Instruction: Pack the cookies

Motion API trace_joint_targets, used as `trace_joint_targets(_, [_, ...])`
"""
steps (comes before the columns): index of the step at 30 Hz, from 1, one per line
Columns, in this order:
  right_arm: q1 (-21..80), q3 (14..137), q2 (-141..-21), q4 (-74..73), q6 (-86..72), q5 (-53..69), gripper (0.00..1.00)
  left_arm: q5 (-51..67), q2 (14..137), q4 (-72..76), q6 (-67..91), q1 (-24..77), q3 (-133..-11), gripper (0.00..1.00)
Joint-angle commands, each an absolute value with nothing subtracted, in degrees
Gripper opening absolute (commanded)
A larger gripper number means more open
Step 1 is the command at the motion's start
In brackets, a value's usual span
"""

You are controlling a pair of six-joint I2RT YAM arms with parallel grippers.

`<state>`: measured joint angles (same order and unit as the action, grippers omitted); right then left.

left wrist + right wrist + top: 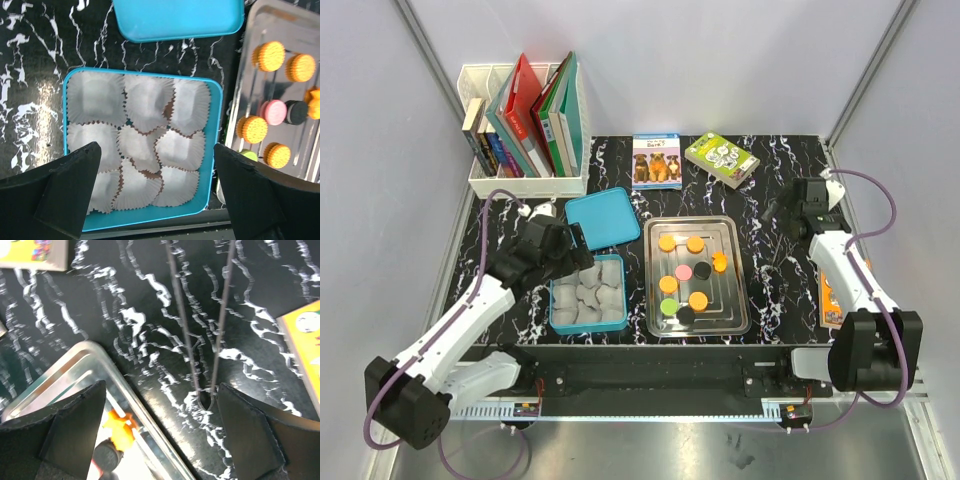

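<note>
The cookies point(684, 277) lie on a steel tray point(734, 232) in mid-table: several orange discs, two black, one pink and one green. The left wrist view shows them point(268, 56) at the right on the tray point(250, 30). Left of the tray sits an open blue box point(556, 310) filled with grey paper cups point(145, 102). My left gripper point(572, 250) point(156, 150) hovers over the box, open, with nothing between its fingers. My right gripper point(782, 215) point(162, 387) hangs open and holds nothing above the black marble right of the tray.
The box's blue lid point(602, 217) lies just behind it. Thin metal tongs point(200, 340) rest on the black marble top right of the tray. A white rack of books point(525, 130) stands back left, two books point(657, 160) lie at the back, and one point(830, 300) lies at the right edge.
</note>
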<state>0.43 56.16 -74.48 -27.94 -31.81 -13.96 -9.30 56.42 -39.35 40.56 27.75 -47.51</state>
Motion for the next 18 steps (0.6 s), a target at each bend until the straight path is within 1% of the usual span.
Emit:
trace_joint_targets(1, [0.7,54.8,-75.7,-27.2,-32.0,-23.5,1.00,-10.2,57.2,-39.9,42.0,27.7,-49.1,0.99])
trace_joint_targets(3, [0.6,54.9,-79.6,-27.9,-31.7,-24.5,0.99,-9.8,57.7,-39.8,41.8,27.6,-48.8,0.99])
trace_joint_targets(8, [0.6,61.7,-92.3,-32.3,-30.9,-21.4,1.00,-7.9,59.1,-39.8,40.0,27.6,-49.5,0.99])
trace_joint_targets(14, [0.3,67.5,-101.0,-33.6,-31.2,-21.6,1.00,-6.1,58.3,-39.2,39.1,27.7,-49.5,0.99])
trace_joint_targets(18, [0.4,71.0,-104.6,-34.8,-30.9,-23.1,1.00,-5.9,57.7,-39.1,38.6,27.7,-49.5,0.99])
